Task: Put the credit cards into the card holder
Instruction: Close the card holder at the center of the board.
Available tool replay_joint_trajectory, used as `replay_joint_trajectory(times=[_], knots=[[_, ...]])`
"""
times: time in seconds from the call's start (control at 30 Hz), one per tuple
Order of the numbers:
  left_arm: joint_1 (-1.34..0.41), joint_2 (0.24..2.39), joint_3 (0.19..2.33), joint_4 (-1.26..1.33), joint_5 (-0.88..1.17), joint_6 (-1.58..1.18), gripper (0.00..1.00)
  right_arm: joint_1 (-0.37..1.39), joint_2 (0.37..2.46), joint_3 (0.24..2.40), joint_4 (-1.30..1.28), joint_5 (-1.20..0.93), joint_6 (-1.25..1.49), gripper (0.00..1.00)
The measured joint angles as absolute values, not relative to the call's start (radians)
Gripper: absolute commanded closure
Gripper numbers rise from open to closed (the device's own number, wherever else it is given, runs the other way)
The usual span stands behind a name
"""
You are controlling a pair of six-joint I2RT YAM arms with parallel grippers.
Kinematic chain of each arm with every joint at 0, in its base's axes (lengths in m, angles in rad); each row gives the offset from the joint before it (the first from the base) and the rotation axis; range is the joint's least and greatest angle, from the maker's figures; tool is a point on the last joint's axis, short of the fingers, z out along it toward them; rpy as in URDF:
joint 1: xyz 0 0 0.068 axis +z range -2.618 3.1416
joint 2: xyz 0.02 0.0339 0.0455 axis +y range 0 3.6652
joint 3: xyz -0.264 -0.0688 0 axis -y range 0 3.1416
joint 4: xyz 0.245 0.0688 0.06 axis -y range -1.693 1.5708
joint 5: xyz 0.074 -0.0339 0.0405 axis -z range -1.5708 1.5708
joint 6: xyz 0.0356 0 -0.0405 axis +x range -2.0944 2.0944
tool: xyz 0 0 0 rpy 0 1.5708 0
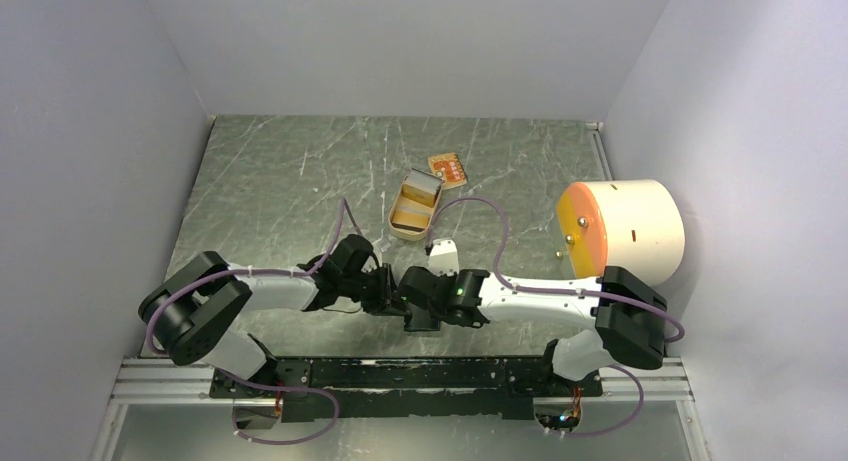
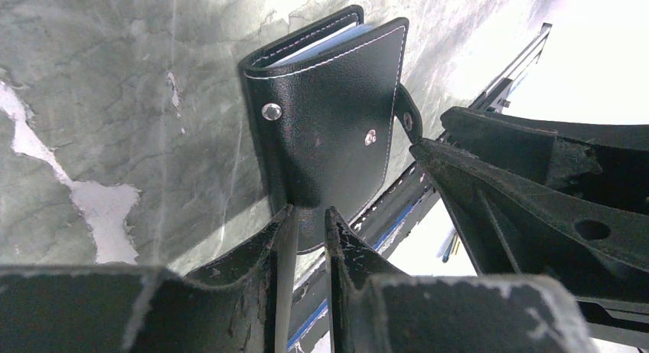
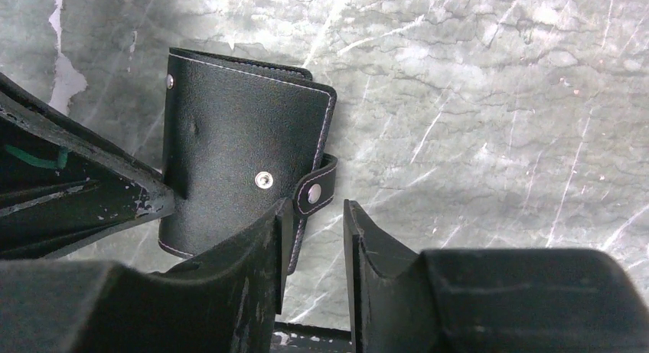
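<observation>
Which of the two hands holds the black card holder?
The left hand: it pinches the edge of the card holder, while the right hand stands open beside its tab.

Seen from above, the left arm (image 1: 265, 286) folds at its elbow near 8 o'clock and reaches toward 3 o'clock. The right arm (image 1: 545, 293) bends near 4 o'clock and reaches toward 9 o'clock. Their wrists meet nose to nose just below centre. The left gripper (image 2: 310, 224) has its jaws drawn close, pinching the lower edge of the card holder (image 2: 329, 123). The right gripper (image 3: 317, 215) holds its jaws apart with a bare gap between them, its 9 o'clock finger (image 3: 264, 246) overlapping the holder's edge.
</observation>
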State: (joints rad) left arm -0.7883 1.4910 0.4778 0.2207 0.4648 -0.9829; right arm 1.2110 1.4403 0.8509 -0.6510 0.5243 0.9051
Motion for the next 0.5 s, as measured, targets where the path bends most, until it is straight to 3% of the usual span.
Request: replay_joint_trajectory(times=[0.2, 0.5], knots=[[-0.789, 1.491, 0.478, 0.221, 0.465, -0.984, 0.75, 1.211, 1.440, 0.851, -0.642, 0.524, 0.897, 0.66], [-0.791, 1.508, 0.480, 0.238, 0.471, -0.984, 0.75, 1.211, 1.473, 0.859, -0.629, 0.524, 0.884, 0.75]])
